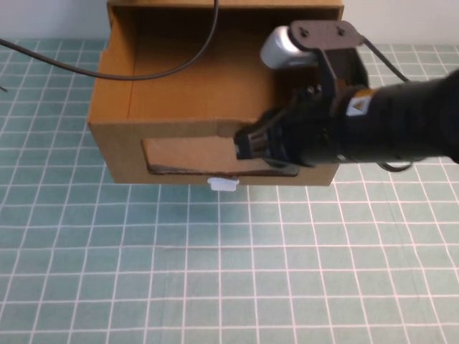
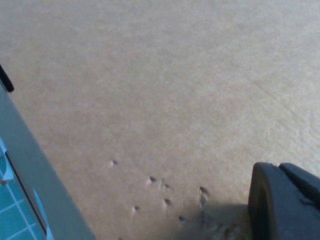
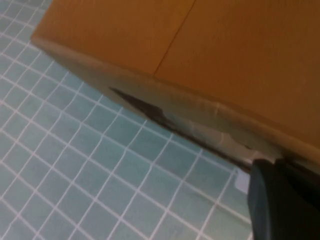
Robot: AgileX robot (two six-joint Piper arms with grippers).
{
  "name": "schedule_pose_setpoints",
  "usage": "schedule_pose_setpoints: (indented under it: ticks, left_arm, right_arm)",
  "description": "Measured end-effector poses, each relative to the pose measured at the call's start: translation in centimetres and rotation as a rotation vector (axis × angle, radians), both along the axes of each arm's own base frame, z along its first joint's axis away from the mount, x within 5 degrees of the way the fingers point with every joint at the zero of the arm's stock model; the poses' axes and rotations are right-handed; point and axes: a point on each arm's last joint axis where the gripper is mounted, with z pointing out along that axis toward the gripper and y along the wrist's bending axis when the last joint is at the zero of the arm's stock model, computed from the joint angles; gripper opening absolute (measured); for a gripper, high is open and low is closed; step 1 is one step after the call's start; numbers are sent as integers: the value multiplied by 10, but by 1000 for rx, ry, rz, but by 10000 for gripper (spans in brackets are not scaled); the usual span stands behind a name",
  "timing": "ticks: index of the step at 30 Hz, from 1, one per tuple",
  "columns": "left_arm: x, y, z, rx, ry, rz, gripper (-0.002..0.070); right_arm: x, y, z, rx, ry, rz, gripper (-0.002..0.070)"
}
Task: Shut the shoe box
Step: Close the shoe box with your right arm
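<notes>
Against the right gripper [image 1: 247, 145], fingers unreadable, the brown cardboard drawer-style shoe box [image 1: 179, 154] could skew under an off-centre push; the left gripper [image 2: 285, 202] hovers over cardboard, fingers likewise unreadable.

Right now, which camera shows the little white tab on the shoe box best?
The high view: the white tab shows clearly under the shoe box window, left of the right gripper. The right wrist view catches only a sliver; the left wrist view, near the left gripper, shows none.

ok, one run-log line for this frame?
phase: closing | shoe box: drawer pulled out, open | right gripper: at drawer front by window | left gripper: close over cardboard, unseen in high view
</notes>
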Motion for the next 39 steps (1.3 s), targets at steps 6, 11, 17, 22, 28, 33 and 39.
schedule_pose_setpoints:
  ticks: [6, 11, 17, 22, 28, 33, 39]
  left_arm:
    - [0, 0, 0, 0, 0, 0, -5]
    - [0, 0, 0, 0, 1, 0, -5]
    - [0, 0, -1, 0, 2, -1, -5]
    - [0, 0, 0, -2, 3, -1, -5]
    - [0, 0, 0, -3, 3, -1, -5]
    - [0, 0, 0, -3, 1, 1, -5]
    - [0, 0, 0, -3, 2, 0, -5]
  right_arm:
    - [24, 4, 2, 16, -26, -43, -11]
    - [46, 3, 10, 33, -51, -81, -11]
    - [74, 3, 20, 57, -66, -118, -11]
    - [104, 0, 22, 82, -81, -165, -11]
    - [134, 2, 17, 93, -88, -194, -11]
    - [151, 4, 14, 110, -94, -205, -11]
    - [160, 4, 12, 113, -70, -201, -11]
